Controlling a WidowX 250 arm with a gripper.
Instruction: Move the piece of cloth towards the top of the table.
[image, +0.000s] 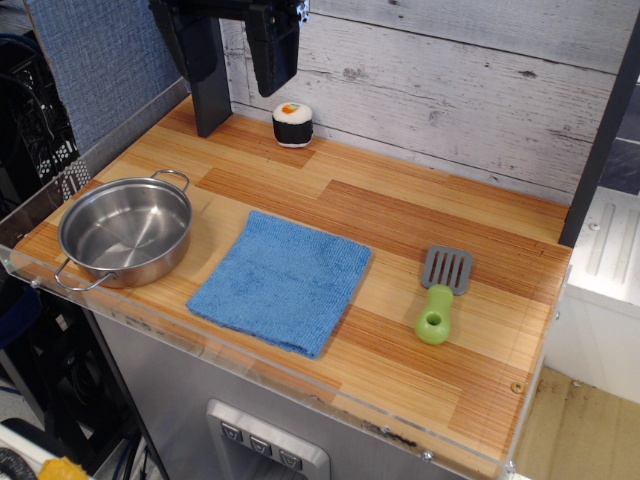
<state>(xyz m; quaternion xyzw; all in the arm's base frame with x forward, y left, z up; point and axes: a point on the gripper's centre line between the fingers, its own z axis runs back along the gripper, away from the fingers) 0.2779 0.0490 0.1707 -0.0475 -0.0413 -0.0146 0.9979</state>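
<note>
The blue terry cloth (282, 281) lies flat on the wood-plank table (400, 215), near the front edge and about mid-width. My black gripper (236, 82) hangs high at the back left, in front of the plank wall, well away from the cloth and above a toy sushi roll. Its two fingers (272, 55) stand apart with nothing between them.
A steel pot (126, 231) with two handles stands at the front left, next to the cloth. A sushi roll toy (292, 124) sits at the back by the wall. A grey spatula with a green handle (441, 296) lies right of the cloth. A dark post (212, 110) stands at the back left.
</note>
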